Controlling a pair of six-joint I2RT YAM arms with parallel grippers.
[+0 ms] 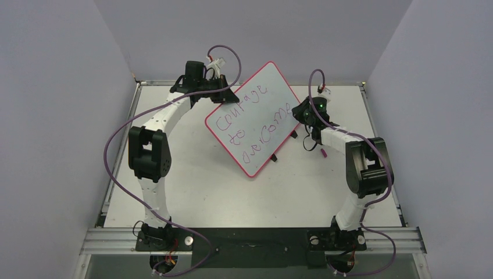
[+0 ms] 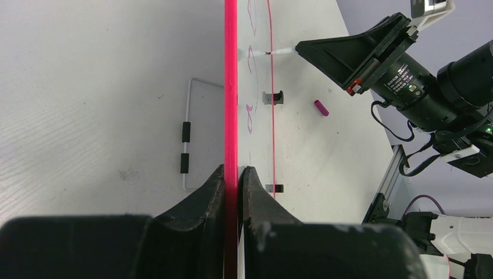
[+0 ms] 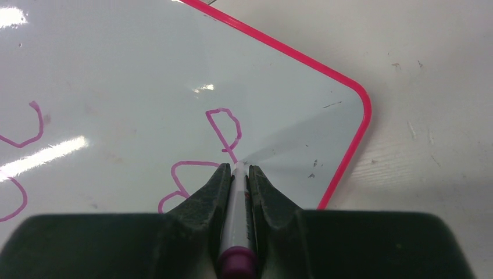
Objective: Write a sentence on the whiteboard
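Whiteboard (image 1: pixel 274 81) mid-table, bare tabletop (image 1: pixel 192 186) toward 6 o'clock. At 3 o'clock, right gripper (image 3: pixel 237 170) pinching marker (image 3: pixel 235 200), tip on sentence (image 1: pixel 239 106) near rim. At 11 o'clock, left gripper (image 2: pixel 232 170) clamped on rim. Lettering in wrist views cut off.

Saw a white table (image 1: pixel 197 192), matte and lightly scuffed, edged at the near side by aluminium rails (image 1: pixel 110 239). Found a small purple-pink marker cap (image 1: pixel 323 154) lying loose on it, toward the right. Noted a thin bent wire (image 2: pixel 185 132) with two black sleeves, propping up the whiteboard (image 1: pixel 250 116) from behind. Spotted two small black clips (image 2: pixel 273 97) by the board's lower rim; could not tell whether touching the tabletop.
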